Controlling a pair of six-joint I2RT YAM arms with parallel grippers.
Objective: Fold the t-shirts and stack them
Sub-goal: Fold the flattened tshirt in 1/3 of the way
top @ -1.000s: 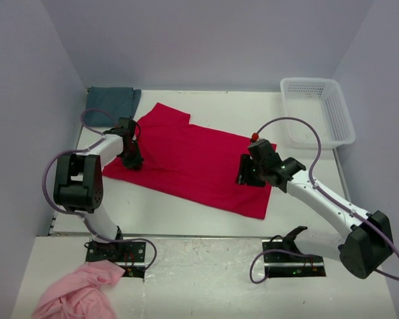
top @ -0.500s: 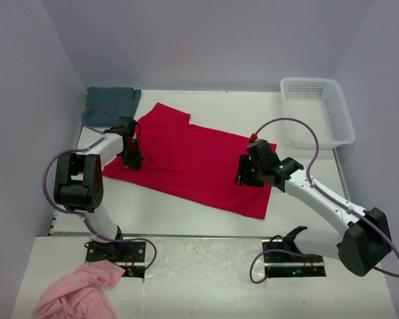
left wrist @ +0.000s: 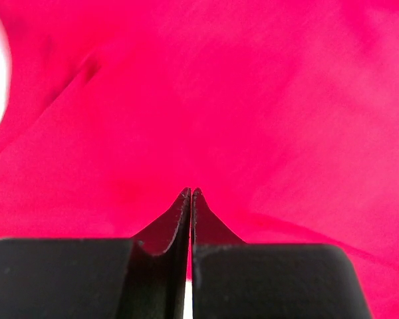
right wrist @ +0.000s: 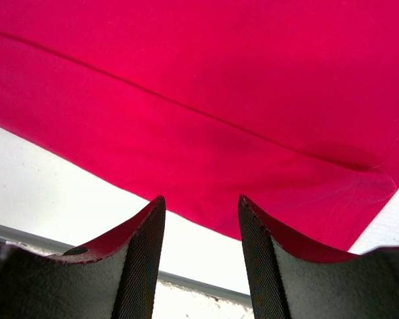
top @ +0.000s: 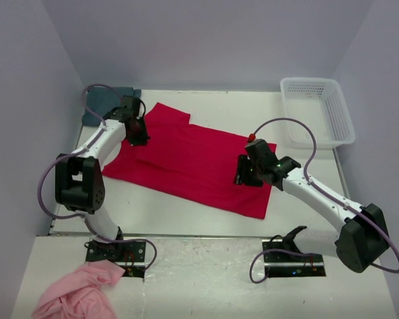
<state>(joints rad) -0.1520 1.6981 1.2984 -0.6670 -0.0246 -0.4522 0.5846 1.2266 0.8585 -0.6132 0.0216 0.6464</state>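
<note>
Overhead view: even, diffuse white light, faint short shadows under both arms, no glare, sharp edge to edge. Left wrist view: red shirt (left wrist: pixel 266 100) oversaturated and soft ahead of the left fingers (left wrist: pixel 166 229), with a blown-out white patch to their upper left. Right wrist view: right fingers (right wrist: pixel 138 266) crisp, table (right wrist: pixel 46 179) glaring white just beyond them.
</note>
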